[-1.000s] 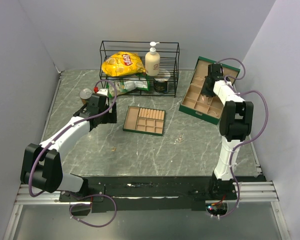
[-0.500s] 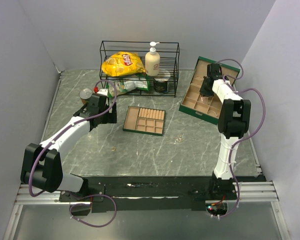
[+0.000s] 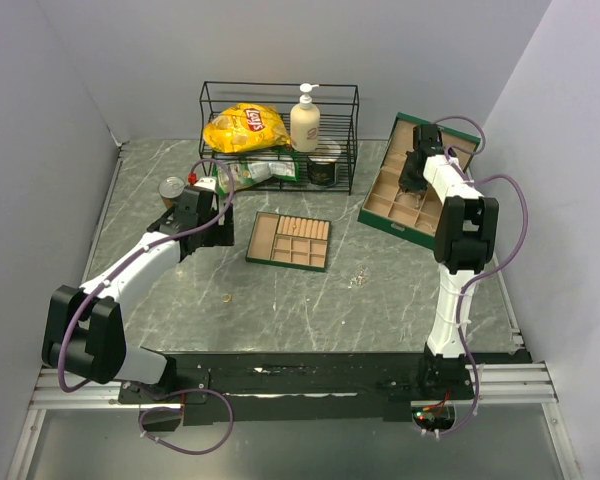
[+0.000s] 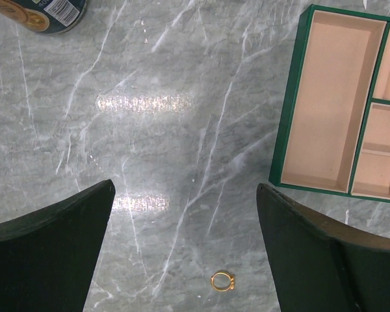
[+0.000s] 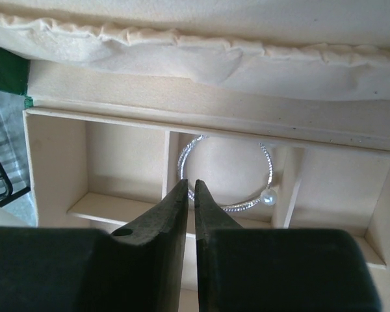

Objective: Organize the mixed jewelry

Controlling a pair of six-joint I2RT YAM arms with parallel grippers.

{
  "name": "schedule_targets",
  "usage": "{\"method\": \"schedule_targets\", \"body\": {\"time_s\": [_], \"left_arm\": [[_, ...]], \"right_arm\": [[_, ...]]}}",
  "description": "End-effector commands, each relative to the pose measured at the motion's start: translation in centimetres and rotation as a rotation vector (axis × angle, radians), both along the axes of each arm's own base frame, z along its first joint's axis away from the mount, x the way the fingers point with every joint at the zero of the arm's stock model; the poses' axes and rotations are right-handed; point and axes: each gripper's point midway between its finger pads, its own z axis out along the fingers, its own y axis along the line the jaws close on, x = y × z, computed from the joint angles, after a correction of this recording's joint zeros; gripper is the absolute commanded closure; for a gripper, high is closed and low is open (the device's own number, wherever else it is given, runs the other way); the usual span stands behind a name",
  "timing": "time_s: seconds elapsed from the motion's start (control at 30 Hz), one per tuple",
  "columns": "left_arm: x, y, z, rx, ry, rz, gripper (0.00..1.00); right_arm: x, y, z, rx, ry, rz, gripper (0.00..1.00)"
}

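A small gold ring (image 4: 223,281) lies on the marble between the fingers of my left gripper (image 4: 185,187), which is open and empty above the table (image 3: 216,232). The ring also shows in the top view (image 3: 230,297). A small green jewelry box (image 3: 288,240) with beige compartments lies mid-table; its corner shows in the left wrist view (image 4: 331,104). My right gripper (image 5: 190,185) is over the large open green jewelry box (image 3: 380,222) at the back right, jaws closed on the rim of a silver bracelet (image 5: 247,203) with a pearl, which rests in a compartment.
A black wire rack (image 3: 278,135) at the back holds a yellow chip bag (image 3: 245,128), a soap dispenser (image 3: 304,118) and a dark can. A tin can (image 3: 170,187) stands left of my left gripper. A small jewelry cluster (image 3: 358,275) lies on the table right of the small box.
My right gripper has shifted slightly down and left over the large box. The left arm has not moved.
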Motion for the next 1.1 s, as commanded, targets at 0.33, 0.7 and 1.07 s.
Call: {"method": "schedule_targets", "body": {"time_s": [0.33, 0.7, 1.07], "left_arm": [[0.8, 0.5, 3.8, -0.001, -0.113, 0.023, 0.04], [0.5, 0.9, 4.5, 0.003, -0.126, 0.034, 0.04], [0.5, 3.1, 5.0, 0.043, -0.153, 0.170, 0.04]], "right_arm": [[-3.8, 2.9, 7.2, 0.076, -0.166, 0.076, 0.62], [-11.7, 10.0, 8.0, 0.181, -0.210, 0.214, 0.60], [-21.4, 24.2, 5.9, 0.304, -0.115, 0.492, 0.60]]}}
